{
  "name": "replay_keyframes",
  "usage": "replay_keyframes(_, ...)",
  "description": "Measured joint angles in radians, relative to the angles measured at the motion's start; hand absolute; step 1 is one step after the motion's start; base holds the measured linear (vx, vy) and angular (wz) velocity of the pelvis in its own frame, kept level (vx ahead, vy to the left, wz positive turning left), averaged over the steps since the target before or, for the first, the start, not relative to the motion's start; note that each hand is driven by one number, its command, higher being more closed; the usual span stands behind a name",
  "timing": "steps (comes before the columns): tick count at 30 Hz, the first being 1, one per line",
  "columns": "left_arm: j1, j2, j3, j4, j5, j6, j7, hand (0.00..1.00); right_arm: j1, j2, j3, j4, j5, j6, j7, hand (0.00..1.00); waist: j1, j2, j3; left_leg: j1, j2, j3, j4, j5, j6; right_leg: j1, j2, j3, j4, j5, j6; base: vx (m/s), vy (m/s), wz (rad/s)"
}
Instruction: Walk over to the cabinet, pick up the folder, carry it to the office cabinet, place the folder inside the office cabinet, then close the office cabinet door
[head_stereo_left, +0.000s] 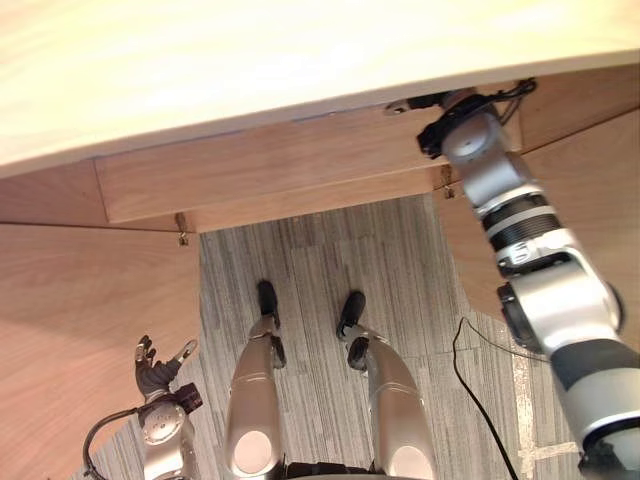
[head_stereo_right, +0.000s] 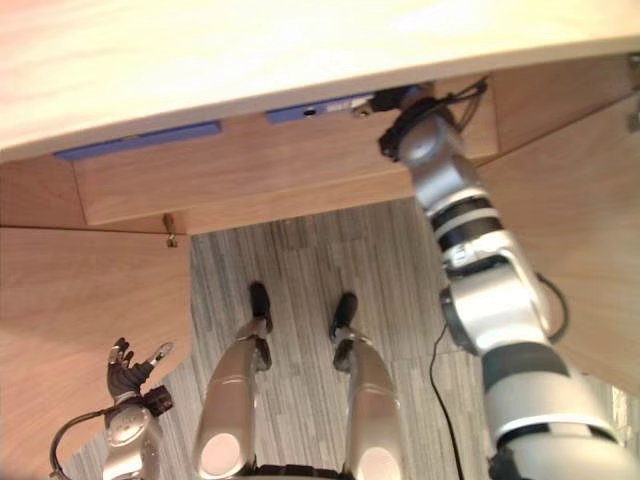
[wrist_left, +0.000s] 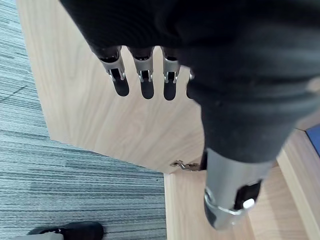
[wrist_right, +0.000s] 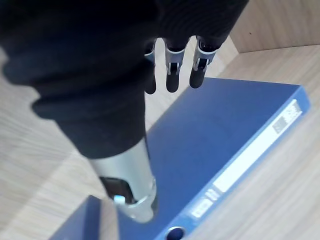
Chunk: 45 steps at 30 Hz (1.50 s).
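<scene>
The flat blue plastic folder (wrist_right: 215, 145) lies on the shelf inside the pale wooden cabinet (head_stereo_left: 250, 175). The right hand (wrist_right: 172, 80) is over it, fingers straight, gripping nothing. The left hand (head_stereo_left: 155, 375) hangs relaxed outside the cabinet. To grasp well, hook the thumb squarely under the folder's edge.

Right robot hand (wrist_right: 171, 80) outstretched, left robot hand (head_stereo_left: 155, 373) low, both unclenched.
</scene>
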Motion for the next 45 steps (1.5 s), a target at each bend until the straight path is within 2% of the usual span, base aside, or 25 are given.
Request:
replay_keyframes(1,0.001,-0.001,0.0,0.002,0.0,0.0,0.0,0.0,0.02,0.021,0.002,-0.023,0.0,-0.001,-0.005,0.0,0.001,-0.002,-0.006,0.011,0.006,0.008,0.004,-0.005,-0.003,0.008,0.006,0.007,-0.002,0.0,0.0,0.02,-0.048,-0.49)
replay_keyframes(4,0.017,-0.03,-0.009,0.056,0.017,0.0,0.0,0.0,0.201,0.156,0.007,-0.071,-0.02,-0.006,-0.008,0.0,0.009,-0.002,-0.061,0.088,0.046,0.043,0.05,-0.053,-0.01,0.088,0.043,0.031,-0.022,-0.005,-0.004,0.03,-0.054,-0.4)
replay_keyframes(8,0.041,-0.066,-0.047,0.115,0.051,0.001,0.0,0.0,0.46,0.272,0.002,-0.039,-0.018,-0.012,-0.011,0.0,0.008,0.003,-0.117,0.175,0.054,0.045,0.08,-0.088,-0.011,0.173,0.045,0.029,0.007,-0.05,-0.007,0.03,-0.032,-0.05)
replay_keyframes(11,0.045,-0.075,-0.087,0.166,0.085,0.009,0.002,0.0,0.661,0.38,-0.067,0.093,0.008,-0.021,-0.013,0.0,0.008,0.012,-0.149,0.218,0.051,0.008,0.111,-0.101,0.001,0.245,0.032,-0.006,0.036,-0.094,-0.007,0.03,-0.065,0.44)
replay_keyframes(13,0.049,-0.072,-0.155,0.187,0.158,0.013,0.005,0.0,0.806,0.444,-0.198,0.24,0.082,-0.021,-0.019,0.0,0.014,0.034,-0.179,0.227,0.049,-0.007,0.158,-0.097,0.006,0.306,0.01,-0.061,0.051,-0.129,-0.01,0.04,-0.069,0.76)
replay_keyframes(15,0.056,-0.071,-0.174,0.2,0.204,0.015,0.009,0.0,0.887,0.475,-0.279,0.314,0.134,-0.021,-0.024,0.0,0.02,0.044,-0.205,0.247,0.033,-0.014,0.151,-0.091,0.01,0.337,-0.008,-0.082,0.046,-0.144,-0.019,0.0,-0.014,0.48)
replay_keyframes(16,0.058,-0.071,-0.177,0.218,0.224,0.018,0.01,0.0,0.947,0.482,-0.325,0.357,0.2,-0.021,-0.02,0.0,0.019,0.052,-0.219,0.25,0.031,-0.01,0.202,-0.116,0.036,0.362,-0.023,-0.093,0.042,-0.148,-0.013,0.01,0.033,0.38)
replay_keyframes(17,0.069,-0.072,-0.177,0.238,0.232,0.02,0.01,0.0,1.014,0.471,-0.379,0.376,0.245,-0.02,-0.021,0.0,0.017,0.072,-0.238,0.258,0.034,-0.012,0.25,-0.147,0.038,0.387,-0.023,-0.098,0.03,-0.146,-0.008,0.01,0.054,0.21)
replay_keyframes(18,0.08,-0.075,-0.176,0.249,0.235,0.02,0.01,0.0,1.049,0.466,-0.406,0.378,0.263,-0.02,-0.022,0.0,0.015,0.081,-0.25,0.267,0.034,-0.012,0.251,-0.163,0.036,0.397,-0.022,-0.098,0.023,-0.144,-0.003,0.04,0.144,-0.09)
replay_keyframes(20,0.114,-0.075,-0.15,0.307,0.245,0.023,0.009,0.0,1.125,0.447,-0.479,0.348,0.309,-0.04,-0.02,0.0,0.004,0.094,-0.314,0.315,0.016,-0.034,0.177,-0.197,-0.006,0.419,-0.005,-0.079,-0.034,-0.106,0.037,0.06,0.182,-0.26)
replay_keyframes(21,0.114,-0.075,-0.142,0.319,0.249,0.023,0.009,0.0,1.139,0.446,-0.497,0.35,0.317,-0.045,-0.021,0.0,0.001,0.088,-0.328,0.33,0.003,-0.042,0.148,-0.198,-0.015,0.426,-0.007,-0.073,-0.05,-0.097,0.045,0.08,0.183,-0.14)
replay_keyframes(23,0.113,-0.076,-0.134,0.368,0.248,0.009,-0.002,0.0,1.18,0.442,-0.527,0.356,0.316,-0.061,-0.012,0.0,-0.007,0.069,-0.387,0.374,-0.046,-0.044,0.078,-0.184,-0.006,0.469,-0.026,-0.051,-0.139,-0.045,0.076,0.13,0.288,-0.14)
replay_keyframes(26,0.089,-0.077,-0.112,0.453,0.215,0.0,-0.034,0.0,1.18,0.448,-0.527,0.377,0.314,-0.06,0.016,0.0,-0.013,0.07,-0.426,0.42,-0.078,-0.006,0.01,-0.173,0.011,0.484,-0.026,0.011,-0.226,0.021,0.084,0.07,0.208,-0.5)
replay_keyframes(31,0.043,-0.061,-0.141,0.574,0.017,0.023,-0.07,0.0,1.171,0.442,-0.566,0.404,0.34,-0.058,0.026,0.0,-0.025,0.065,-0.456,0.479,-0.129,0.029,-0.103,-0.14,0.035,0.522,-0.029,0.077,-0.374,0.113,0.099,0.0,0.1,-0.39)
replay_keyframes(32,0.042,-0.056,-0.154,0.578,0.008,0.023,-0.071,0.0,1.171,0.438,-0.567,0.405,0.353,-0.058,0.026,0.0,-0.026,0.065,-0.456,0.48,-0.134,0.03,-0.109,-0.139,0.037,0.526,-0.031,0.08,-0.391,0.123,0.099,0.01,0.05,-0.14)
replay_keyframes(34,0.034,-0.035,-0.222,0.577,0.023,0.022,-0.075,0.0,1.173,0.427,-0.577,0.405,0.369,-0.058,0.025,0.0,-0.025,0.061,-0.453,0.486,-0.147,0.035,-0.114,-0.138,0.038,0.543,-0.037,0.091,-0.432,0.156,0.109,0.01,0.067,-0.18)
replay_keyframes(37,0.022,-0.011,-0.304,0.577,0.101,0.018,-0.093,0.0,1.171,0.425,-0.613,0.4,0.377,-0.058,0.022,0.0,-0.028,0.05,-0.447,0.516,-0.16,0.057,-0.126,-0.142,0.043,0.546,-0.044,0.138,-0.44,0.173,0.116,-0.02,0.062,-0.39)
replay_keyframes(40,0.014,-0.01,-0.308,0.578,0.102,0.018,-0.105,0.0,1.171,0.417,-0.641,0.387,0.392,-0.058,0.016,0.0,-0.029,0.045,-0.44,0.547,-0.161,0.126,-0.126,-0.169,0.047,0.526,-0.042,0.198,-0.424,0.18,0.12,-0.07,0.077,-0.79)
replay_keyframes(41,0.012,-0.012,-0.302,0.58,0.101,0.019,-0.108,0.0,1.176,0.415,-0.651,0.373,0.394,-0.058,0.015,0.0,-0.036,0.048,-0.439,0.557,-0.149,0.172,-0.129,-0.177,0.051,0.516,-0.051,0.168,-0.424,0.157,0.097,-0.11,0.085,-1.08)
replay_keyframes(42,0.008,-0.022,-0.295,0.585,0.094,0.019,-0.109,0.0,1.181,0.414,-0.692,0.361,0.394,-0.059,0.014,0.0,-0.036,0.07,-0.438,0.57,-0.134,0.224,-0.147,-0.174,0.057,0.515,-0.092,-0.014,-0.387,0.129,0.051,-0.1,0.069,-1.08)
replay_keyframes(43,0.007,-0.024,-0.29,0.585,0.094,0.019,-0.109,0.0,1.18,0.414,-0.704,0.36,0.394,-0.059,0.014,0.0,-0.036,0.069,-0.429,0.584,-0.127,0.243,-0.151,-0.173,0.058,0.51,-0.118,-0.079,-0.352,0.125,0.046,-0.04,0.04,-1.03)
replay_keyframes(44,0.005,-0.023,-0.277,0.586,0.089,0.02,-0.11,0.0,1.191,0.415,-0.725,0.356,0.394,-0.058,0.014,0.0,-0.04,0.062,-0.415,0.612,-0.123,0.275,-0.154,-0.172,0.057,0.511,-0.164,-0.195,-0.279,0.119,0.04,0.0,0.0,-0.69)
replay_keyframes(45,0.007,-0.021,-0.273,0.586,0.082,0.02,-0.11,0.0,1.21,0.414,-0.741,0.352,0.394,-0.058,0.014,0.0,-0.042,0.06,-0.417,0.623,-0.121,0.293,-0.154,-0.172,0.056,0.518,-0.19,-0.249,-0.239,0.121,0.038,0.03,-0.009,-0.59)
